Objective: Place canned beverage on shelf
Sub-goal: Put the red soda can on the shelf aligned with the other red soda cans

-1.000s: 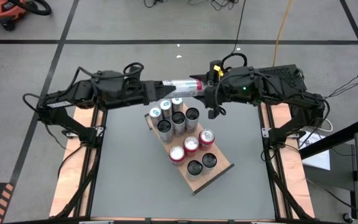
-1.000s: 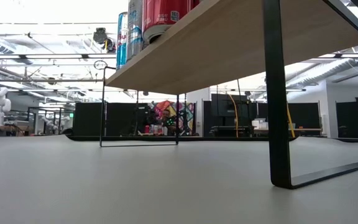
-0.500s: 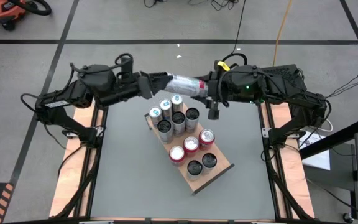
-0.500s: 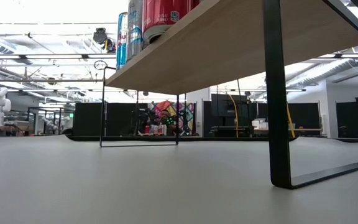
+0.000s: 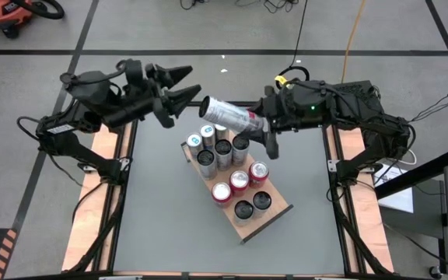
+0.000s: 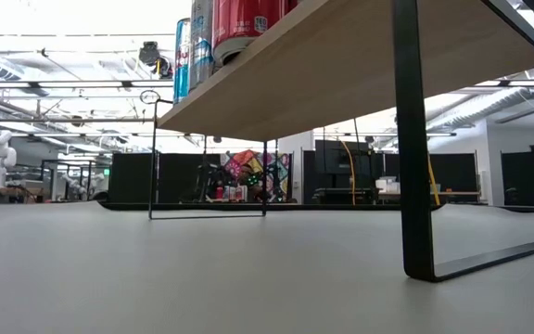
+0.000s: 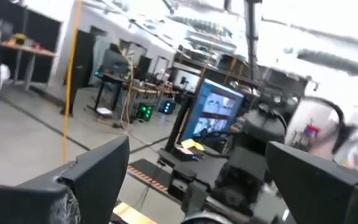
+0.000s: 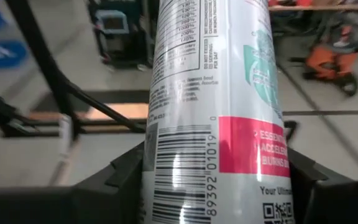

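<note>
Left gripper (image 5: 179,87) now off tilted can (image 5: 229,114).

A slim can (image 5: 228,115) at upper centre of the overhead frame looked like glossy metal with a printed white and red label. The shelf (image 5: 274,213) was smooth, matt light-brown wood with a thin black rim and black metal legs. Some cans (image 5: 222,151) on it had shiny metal tops. The bench (image 5: 162,218) surface was matt grey. The right gripper's fingers (image 8: 120,168) looked like matt black plastic.
</note>
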Tool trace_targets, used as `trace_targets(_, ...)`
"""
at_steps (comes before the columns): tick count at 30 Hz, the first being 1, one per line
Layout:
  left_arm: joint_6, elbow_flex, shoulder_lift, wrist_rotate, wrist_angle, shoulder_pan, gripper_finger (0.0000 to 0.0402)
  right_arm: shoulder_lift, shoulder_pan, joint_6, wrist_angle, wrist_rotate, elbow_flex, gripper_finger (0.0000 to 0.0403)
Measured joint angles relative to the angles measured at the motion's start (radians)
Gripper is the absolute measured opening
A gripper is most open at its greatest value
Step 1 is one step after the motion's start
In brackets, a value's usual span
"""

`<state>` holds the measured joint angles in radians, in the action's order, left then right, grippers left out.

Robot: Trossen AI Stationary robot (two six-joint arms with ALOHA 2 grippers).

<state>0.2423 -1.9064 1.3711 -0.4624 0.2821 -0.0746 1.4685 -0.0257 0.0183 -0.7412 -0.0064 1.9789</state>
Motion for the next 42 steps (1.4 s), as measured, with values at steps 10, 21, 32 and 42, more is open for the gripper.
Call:
trace_targets(10, -0.045, 0.001, -0.043, 0.125, 0.018, 0.0, 0.038, 0.0, -0.04, 0.204, 0.153, -0.215, 0.0, 0.0221)
trace_targets(21, -0.072, 0.001, -0.048, 0.139, -0.017, -0.027, 0.038, 0.0, -0.087, 0.311, 0.332, -0.368, 0.0, 0.0223)
trace_targets(32, -0.126, 0.001, 0.049, 0.134, -0.199, -0.046, 0.038, 0.0, -0.087, 0.334, 0.459, -0.368, 0.0, 0.0223)
trace_targets(42, -0.128, 0.001, 0.133, 0.227, -0.374, -0.043, 0.038, 0.019, -0.087, 0.326, 0.5, -0.393, 0.001, 0.0223)
